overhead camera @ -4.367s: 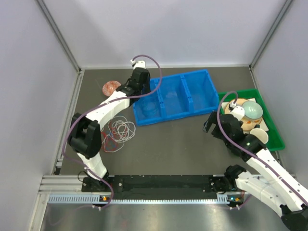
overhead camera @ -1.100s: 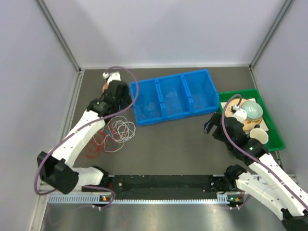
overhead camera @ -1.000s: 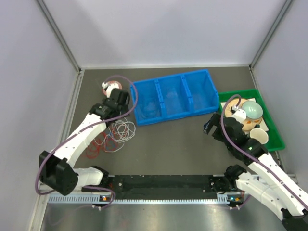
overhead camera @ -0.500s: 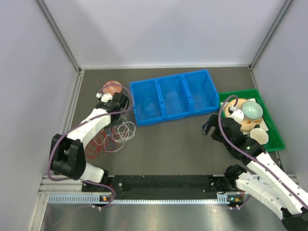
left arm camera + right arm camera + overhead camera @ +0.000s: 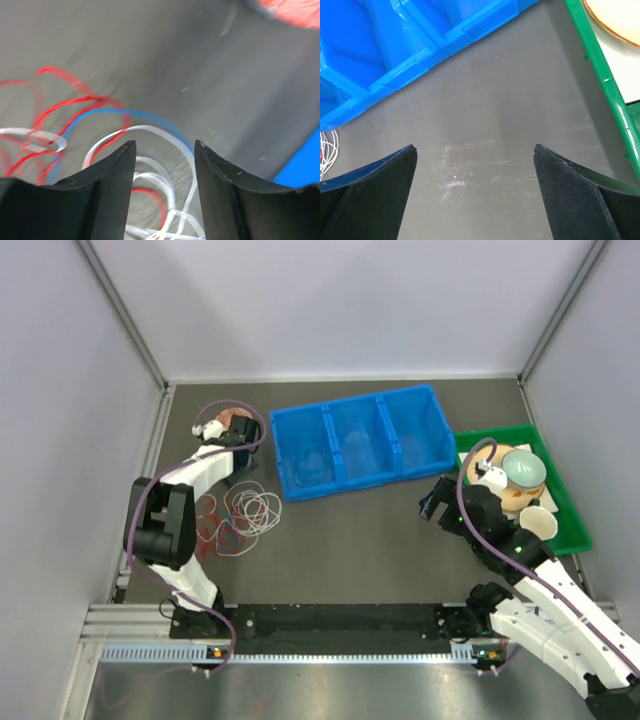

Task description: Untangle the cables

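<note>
A dark grey table (image 5: 350,550) sits inside pale grey walls. At its left, the cables (image 5: 245,512) lie in a loose heap of red, white and blue loops, in the same spot as half a second ago. The left arm has stretched out since then. Its elbow has drawn in towards the heap, and its wrist has moved back towards a small reddish coil (image 5: 236,419) at the rear. The left gripper (image 5: 238,455) hangs over the far edge of the loops. Its jaws are partly apart and hold nothing, and the wrist view shows white and blue strands (image 5: 150,170) on the table in the gap (image 5: 164,147). A blue three-compartment bin (image 5: 330,485) stands mid-table. The right gripper (image 5: 437,502) is unmoved, spread wide and empty (image 5: 475,150) above bare table. It is near the green tray (image 5: 572,530) of dishes.
</note>
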Available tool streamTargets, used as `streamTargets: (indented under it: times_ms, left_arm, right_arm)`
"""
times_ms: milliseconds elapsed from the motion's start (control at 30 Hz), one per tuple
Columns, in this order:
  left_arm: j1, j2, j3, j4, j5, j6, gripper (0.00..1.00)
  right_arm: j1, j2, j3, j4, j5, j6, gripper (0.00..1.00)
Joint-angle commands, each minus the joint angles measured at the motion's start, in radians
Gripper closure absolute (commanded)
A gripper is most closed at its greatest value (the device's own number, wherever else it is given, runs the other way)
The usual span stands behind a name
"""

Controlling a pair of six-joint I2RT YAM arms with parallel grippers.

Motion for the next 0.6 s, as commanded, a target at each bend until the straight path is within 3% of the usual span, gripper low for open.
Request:
streamTargets:
  times_ms: [0, 467, 567]
  left_arm:
    - [0.016, 0.053, 0.067, 0.117, 0.042, -0.026, 0.46]
    - [0.021, 0.112, 0.081, 0.105, 0.038, -0.029, 0.56]
    - [0.021, 0.063, 0.069, 0.099, 0.038, -0.027, 0.45]
  right_arm:
    - [0.006, -0.007, 0.010, 0.017, -0.011, 0.000, 0.01]
    - [0.006, 0.009, 0.010, 0.019, -0.002, 0.012, 0.01]
    - [0.004, 0.010, 0.015, 0.017, -0.002, 0.006, 0.01]
